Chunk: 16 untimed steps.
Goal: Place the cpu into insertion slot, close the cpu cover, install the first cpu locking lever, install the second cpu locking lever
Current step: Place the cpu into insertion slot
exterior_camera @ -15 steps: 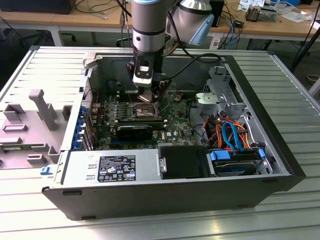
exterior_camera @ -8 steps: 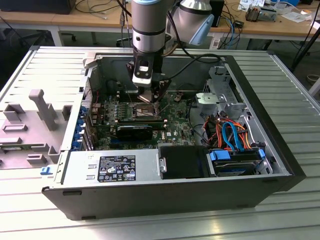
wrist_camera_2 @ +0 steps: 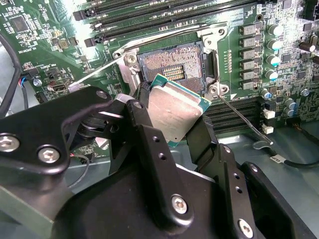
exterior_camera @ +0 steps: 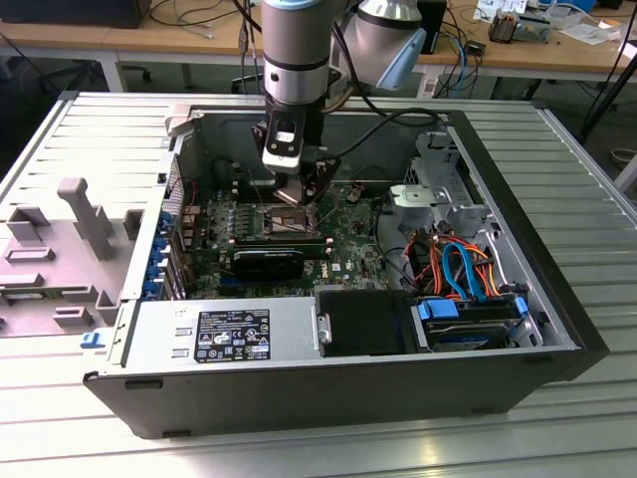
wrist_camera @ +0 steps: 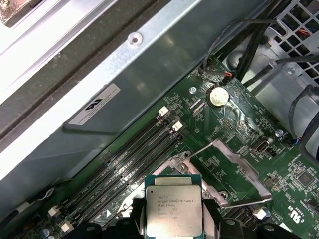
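Note:
My gripper (wrist_camera_2: 172, 122) is shut on the cpu (wrist_camera_2: 174, 109), a flat square chip with a grey metal top, held by two opposite edges between black fingers (wrist_camera_2: 144, 124). The chip hangs tilted just above and to one side of the insertion slot (wrist_camera_2: 172, 69), whose pin field lies bare inside a silvery rim. In the first wrist view the cpu (wrist_camera: 174, 206) faces the camera, and the cpu cover (wrist_camera: 242, 162) stands swung open beside the socket. Two thin wire levers (wrist_camera_2: 241, 117) stick out unlatched. In the exterior view the gripper (exterior_camera: 297, 191) hovers over the slot (exterior_camera: 282, 221).
The motherboard lies in an open tower case (exterior_camera: 557, 299) on a slatted metal table. Long black memory slots (wrist_camera_2: 164, 15) run beside the socket, and a black fan shroud (exterior_camera: 269, 262) sits in front of it. The power supply (exterior_camera: 219, 334), drive bay and cables (exterior_camera: 458, 269) fill the near side.

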Available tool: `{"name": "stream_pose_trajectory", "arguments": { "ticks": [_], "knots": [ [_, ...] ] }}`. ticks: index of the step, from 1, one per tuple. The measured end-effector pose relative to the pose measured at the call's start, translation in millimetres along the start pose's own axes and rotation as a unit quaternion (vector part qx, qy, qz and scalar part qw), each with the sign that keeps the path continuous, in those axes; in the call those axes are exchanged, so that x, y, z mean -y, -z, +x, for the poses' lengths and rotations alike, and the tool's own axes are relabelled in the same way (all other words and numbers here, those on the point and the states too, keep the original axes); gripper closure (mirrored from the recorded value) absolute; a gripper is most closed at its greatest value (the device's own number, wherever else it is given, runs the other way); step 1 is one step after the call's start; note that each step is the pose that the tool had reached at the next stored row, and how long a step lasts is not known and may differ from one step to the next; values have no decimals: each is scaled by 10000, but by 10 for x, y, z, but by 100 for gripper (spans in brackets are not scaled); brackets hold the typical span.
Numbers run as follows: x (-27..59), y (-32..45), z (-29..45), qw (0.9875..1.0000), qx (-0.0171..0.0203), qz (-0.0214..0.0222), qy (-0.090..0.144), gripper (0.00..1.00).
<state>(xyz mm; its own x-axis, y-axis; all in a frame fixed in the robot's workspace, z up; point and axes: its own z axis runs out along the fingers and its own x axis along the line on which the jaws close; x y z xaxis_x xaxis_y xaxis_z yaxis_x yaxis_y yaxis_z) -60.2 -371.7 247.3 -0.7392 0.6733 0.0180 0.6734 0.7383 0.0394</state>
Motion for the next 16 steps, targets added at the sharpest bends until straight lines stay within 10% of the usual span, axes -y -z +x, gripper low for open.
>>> {"name": "stream_pose_trajectory", "arguments": {
  "ticks": [16],
  "knots": [
    [0,-9,0,9999,6,-3,-153,45]
  ]
}}
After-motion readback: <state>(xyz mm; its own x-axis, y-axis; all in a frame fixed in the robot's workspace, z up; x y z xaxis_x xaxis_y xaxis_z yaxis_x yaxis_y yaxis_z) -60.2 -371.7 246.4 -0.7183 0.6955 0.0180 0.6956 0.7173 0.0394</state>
